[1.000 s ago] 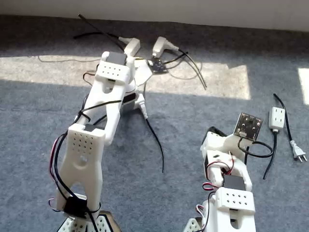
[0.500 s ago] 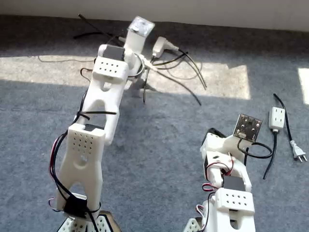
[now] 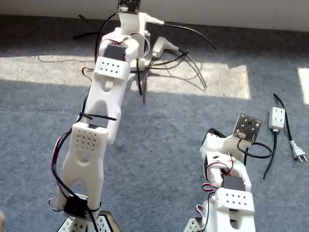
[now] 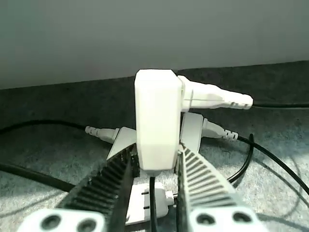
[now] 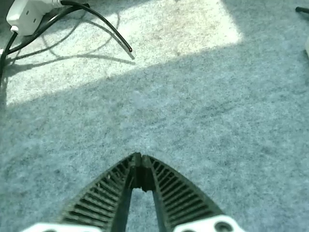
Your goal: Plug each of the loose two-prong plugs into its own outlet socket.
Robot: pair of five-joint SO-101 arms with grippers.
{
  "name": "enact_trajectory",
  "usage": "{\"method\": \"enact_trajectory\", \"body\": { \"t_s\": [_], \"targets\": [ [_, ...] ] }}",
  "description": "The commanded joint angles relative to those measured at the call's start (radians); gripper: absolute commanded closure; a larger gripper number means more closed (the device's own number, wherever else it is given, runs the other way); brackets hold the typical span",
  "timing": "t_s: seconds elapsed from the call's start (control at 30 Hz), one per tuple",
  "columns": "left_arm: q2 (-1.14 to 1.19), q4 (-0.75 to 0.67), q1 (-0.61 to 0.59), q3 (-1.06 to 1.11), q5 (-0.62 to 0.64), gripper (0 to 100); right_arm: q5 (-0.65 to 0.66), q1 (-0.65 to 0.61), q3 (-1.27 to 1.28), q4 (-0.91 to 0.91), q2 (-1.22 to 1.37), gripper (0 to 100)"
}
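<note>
Left gripper (image 4: 155,153) is at the far end of the carpet (image 3: 183,145) by the wall, pinching a white socket (image 4: 157,116) by its lower end and holding it upright off the floor. A white plug (image 4: 212,99) sticks out of the socket's right side, and its cord (image 4: 280,105) runs off to the right. The plug body looks tight against the socket face, so this pair reads as joined.

The grip is low and narrow, and the cord's pull could twist the block between the fingers. Any move should be slow, with the socket kept upright and the cord slack. It should set down away from the other white pieces (image 4: 198,133) and cords just behind it, so nothing snags or levers the plug out.

Right gripper (image 5: 139,159) hangs over bare carpet at the near right, its jaws pressed together on nothing. Further right lie a second socket (image 3: 276,117) and, just beside it, a loose plug (image 3: 300,155). That pair appears undone. The right arm would need to spread its jaws, take the plug by its body and line the prongs up square before pushing.
</note>
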Motion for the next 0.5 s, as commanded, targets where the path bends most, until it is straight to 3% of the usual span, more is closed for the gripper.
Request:
{"method": "enact_trajectory", "body": {
  "t_s": [0.0,0.13,0.33,0.47],
  "targets": [
    [0.059,-0.195,-0.01,-0.013,0.002,85,-0.008,-0.005,-0.004,-0.021,-0.01,99.1],
    [0.084,-0.207,-0.021,-0.013,-0.038,72,-0.008,-0.005,-0.004,-0.022,-0.01,99.1],
    [0.082,-0.193,-0.038,-0.081,-0.094,72,0.028,-0.007,0.019,-0.065,-0.01,99.1],
    [0.082,-0.052,-0.054,-0.26,-0.092,72,0.031,-0.007,0.022,-0.065,-0.01,99.1]
  ]
}}
